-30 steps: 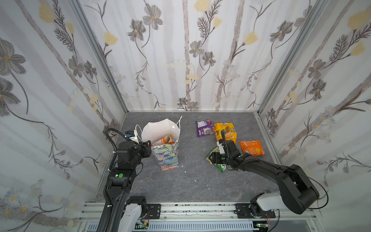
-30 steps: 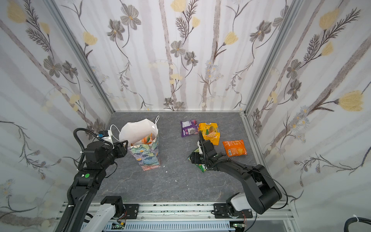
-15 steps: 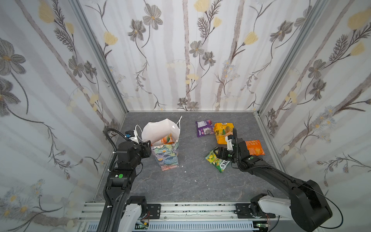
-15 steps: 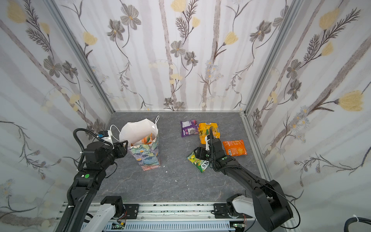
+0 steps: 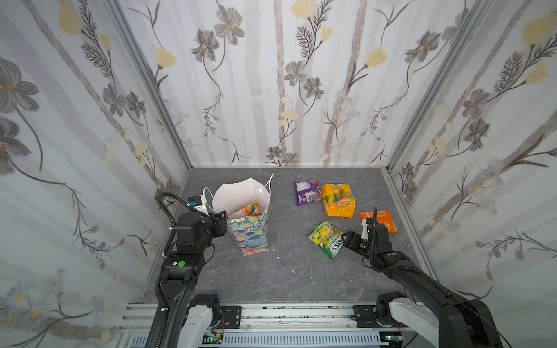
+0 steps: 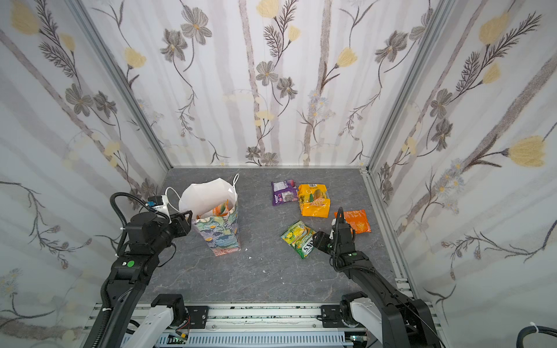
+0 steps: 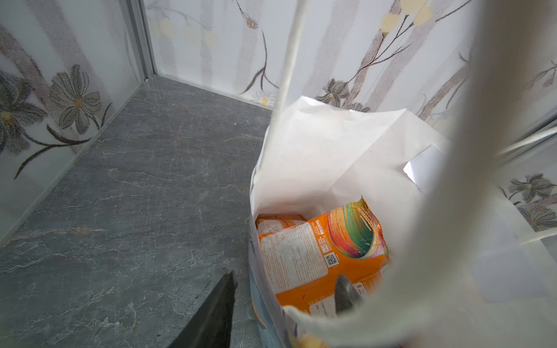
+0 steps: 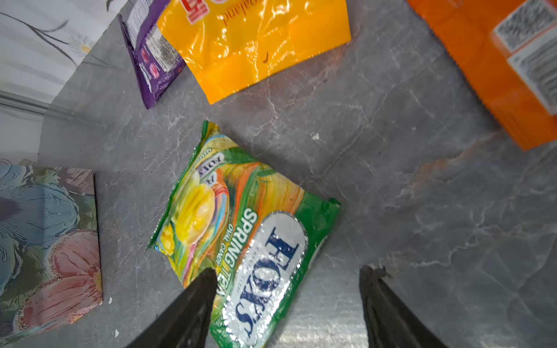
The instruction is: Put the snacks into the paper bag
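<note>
Grey stone-look tabletop [image 5: 286,280], boxed in by flowered walls [image 5: 286,90]. On its right half the green FOX'S packet [image 8: 241,229] lies flat, not yet lifted. The right gripper [image 8: 288,269] hovers over the packet's near end, jaws wide and empty, probably lining up a grab. A purple packet [image 5: 307,192], yellow packet [image 5: 337,200] and loose orange packet [image 5: 378,220] lie beyond. The paper bag [image 5: 250,235] stands upright to the left with a bagged orange packet [image 7: 316,256] inside. The left gripper [image 7: 287,273] straddles its rim, jaws partly apart, seemingly steadying the mouth.
</note>
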Controlling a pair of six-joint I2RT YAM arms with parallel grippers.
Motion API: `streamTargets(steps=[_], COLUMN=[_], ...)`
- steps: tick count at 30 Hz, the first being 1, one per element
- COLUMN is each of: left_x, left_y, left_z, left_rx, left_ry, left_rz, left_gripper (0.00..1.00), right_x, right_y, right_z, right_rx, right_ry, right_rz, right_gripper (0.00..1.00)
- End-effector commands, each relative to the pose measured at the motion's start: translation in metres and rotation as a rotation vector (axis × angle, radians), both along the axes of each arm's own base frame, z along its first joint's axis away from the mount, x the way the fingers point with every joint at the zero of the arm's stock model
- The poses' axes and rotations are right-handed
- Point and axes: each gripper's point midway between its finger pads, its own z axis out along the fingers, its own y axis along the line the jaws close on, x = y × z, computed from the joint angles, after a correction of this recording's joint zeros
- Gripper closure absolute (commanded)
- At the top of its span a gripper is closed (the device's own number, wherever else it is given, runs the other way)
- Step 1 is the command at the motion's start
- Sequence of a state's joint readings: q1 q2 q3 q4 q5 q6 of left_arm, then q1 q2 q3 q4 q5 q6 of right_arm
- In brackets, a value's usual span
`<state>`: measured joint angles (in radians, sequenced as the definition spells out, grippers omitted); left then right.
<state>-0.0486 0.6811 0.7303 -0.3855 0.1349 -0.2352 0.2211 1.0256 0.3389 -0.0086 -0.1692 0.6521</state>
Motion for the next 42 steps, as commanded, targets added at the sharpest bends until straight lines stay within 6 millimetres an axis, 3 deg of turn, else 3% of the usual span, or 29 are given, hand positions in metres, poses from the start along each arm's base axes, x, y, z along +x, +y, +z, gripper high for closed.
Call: streamTargets(steps=[1,15,31,38,42], left_x=[0.001,0.001,0.000,0.000,0.000], left_y=[0.000,0.000,0.000,0.000,0.000], left_z=[-0.001,0.000,0.000,0.000,0.000], left_rx=[0.009,0.008,0.007,0.009,0.010], left_ry=[-0.001,-0.005,-0.006,-0.005,-0.005], left_rz=[-0.003,-0.006,-0.006,-0.003,-0.002], left_gripper=[0.47,0.45,0.46,0.46,0.46], right_x=[0.001,-0.024,-0.016,-0.016,-0.015], right_y=[0.011,0.017,0.024,0.026,0.026], right_z=[0.005,-0.014,-0.013,-0.023,-0.026], right_rx=[0.090,0.178,0.224,0.233,0.241], right_ry=[-0.022,0.022,-0.033,-0.012,-0.015], right_rz=[0.018,0.011,0.020,0.020,0.012], right_gripper=[0.28,0.40,0.52,0.62,0.75])
